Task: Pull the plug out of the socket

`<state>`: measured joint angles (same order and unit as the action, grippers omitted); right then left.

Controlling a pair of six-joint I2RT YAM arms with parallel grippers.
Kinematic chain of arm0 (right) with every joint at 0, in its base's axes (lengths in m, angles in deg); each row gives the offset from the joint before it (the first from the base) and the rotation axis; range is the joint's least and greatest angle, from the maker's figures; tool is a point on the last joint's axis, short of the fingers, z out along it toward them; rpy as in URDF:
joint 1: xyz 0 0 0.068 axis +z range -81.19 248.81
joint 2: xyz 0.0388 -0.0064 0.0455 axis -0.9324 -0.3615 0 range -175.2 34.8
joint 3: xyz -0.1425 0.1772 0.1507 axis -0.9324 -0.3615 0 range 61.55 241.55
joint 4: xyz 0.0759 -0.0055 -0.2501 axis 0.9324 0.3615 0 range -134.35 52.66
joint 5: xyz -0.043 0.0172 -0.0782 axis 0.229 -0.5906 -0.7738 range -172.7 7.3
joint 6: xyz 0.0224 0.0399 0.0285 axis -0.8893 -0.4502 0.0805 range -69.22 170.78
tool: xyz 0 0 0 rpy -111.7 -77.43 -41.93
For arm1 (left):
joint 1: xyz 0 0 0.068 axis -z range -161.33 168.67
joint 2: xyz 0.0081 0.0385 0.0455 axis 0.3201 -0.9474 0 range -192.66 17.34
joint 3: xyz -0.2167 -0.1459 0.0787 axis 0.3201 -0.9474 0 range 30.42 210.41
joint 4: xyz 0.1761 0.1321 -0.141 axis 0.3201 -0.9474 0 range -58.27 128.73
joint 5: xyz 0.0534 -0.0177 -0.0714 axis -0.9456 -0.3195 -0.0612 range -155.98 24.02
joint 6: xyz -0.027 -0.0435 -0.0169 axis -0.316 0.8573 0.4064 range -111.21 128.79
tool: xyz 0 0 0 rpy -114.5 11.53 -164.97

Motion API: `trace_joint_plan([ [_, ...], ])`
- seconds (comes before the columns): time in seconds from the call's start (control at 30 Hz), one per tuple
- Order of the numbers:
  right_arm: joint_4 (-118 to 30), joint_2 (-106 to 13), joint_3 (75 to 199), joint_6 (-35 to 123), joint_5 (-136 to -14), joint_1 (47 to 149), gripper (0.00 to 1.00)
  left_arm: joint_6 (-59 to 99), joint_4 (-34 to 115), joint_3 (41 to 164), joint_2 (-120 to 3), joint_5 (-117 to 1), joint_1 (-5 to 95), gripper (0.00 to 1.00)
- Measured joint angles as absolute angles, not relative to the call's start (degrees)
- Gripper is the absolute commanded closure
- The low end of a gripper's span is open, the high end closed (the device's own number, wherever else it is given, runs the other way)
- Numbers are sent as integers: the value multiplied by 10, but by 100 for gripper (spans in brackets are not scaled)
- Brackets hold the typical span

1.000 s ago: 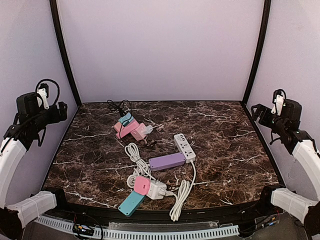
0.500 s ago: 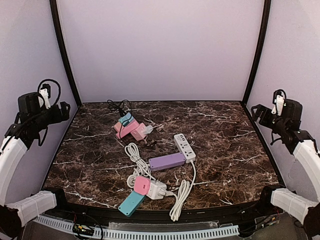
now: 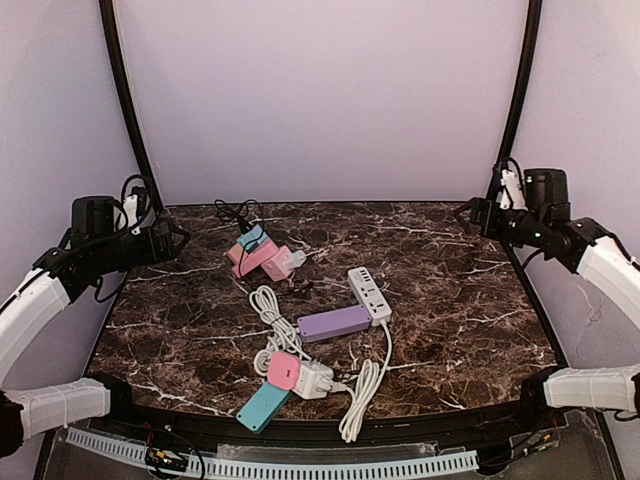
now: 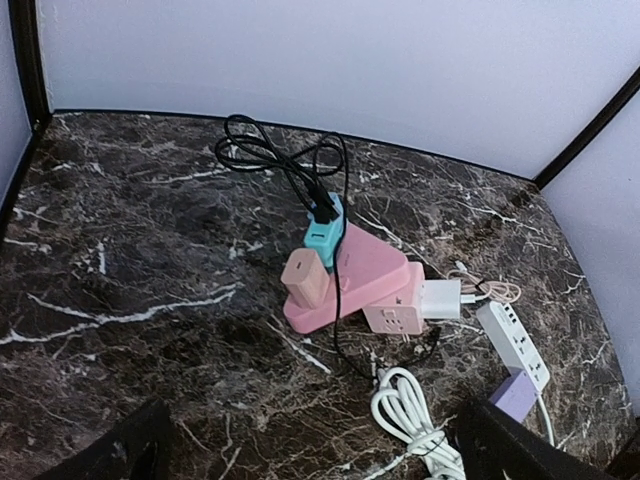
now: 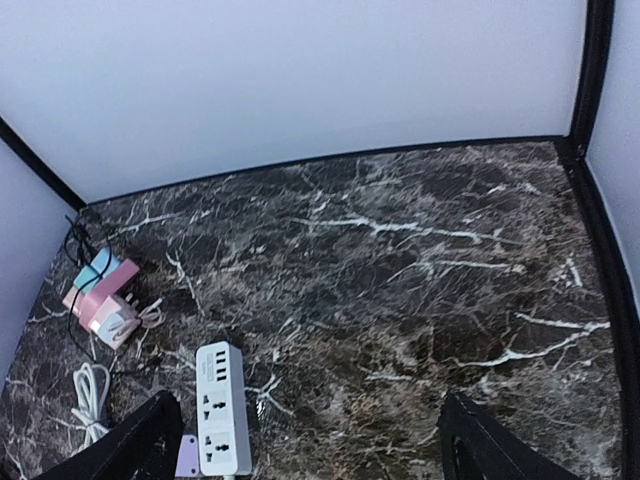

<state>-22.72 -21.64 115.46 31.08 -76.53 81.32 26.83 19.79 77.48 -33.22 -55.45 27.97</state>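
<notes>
At the back left lies a pink socket strip [image 3: 262, 258] [image 4: 370, 275] with a teal plug [image 4: 325, 232] on a black cord, a beige adapter [image 4: 305, 278] and a white charger [image 4: 440, 298] stuck in it. A white socket strip [image 3: 369, 293] [image 5: 222, 405] with a purple adapter [image 3: 334, 322] lies mid-table. Near the front, a pink plug [image 3: 284, 371] sits on a white socket block [image 3: 316, 379] beside a teal strip [image 3: 262, 406]. My left gripper [image 3: 170, 240] [image 4: 320, 460] hovers open, left of the pink strip. My right gripper [image 3: 470, 215] [image 5: 315, 450] is open at the back right, far from everything.
Coiled white cable [image 3: 268, 305] [image 4: 410, 415] lies between the strips, and another bundle [image 3: 362, 395] near the front edge. A black cord loop [image 4: 280, 155] trails behind the pink strip. Black frame posts [image 3: 125, 100] stand at the back corners; walls enclose the marble table [image 3: 450, 300].
Both arms have swung in from the side walls toward the table. The left gripper now points at the pink strip; the right has moved to the back right corner. Nothing on the table moved.
</notes>
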Motion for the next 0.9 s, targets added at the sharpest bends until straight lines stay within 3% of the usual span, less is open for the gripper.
trace_joint_plan([
  [0.4,-225,-442,1166,258,-860,1041,14,354,265,699,-372,-519,363,0],
  [0.9,-224,-681,1307,262,-884,1121,18,382,322,674,-381,-519,372,0],
])
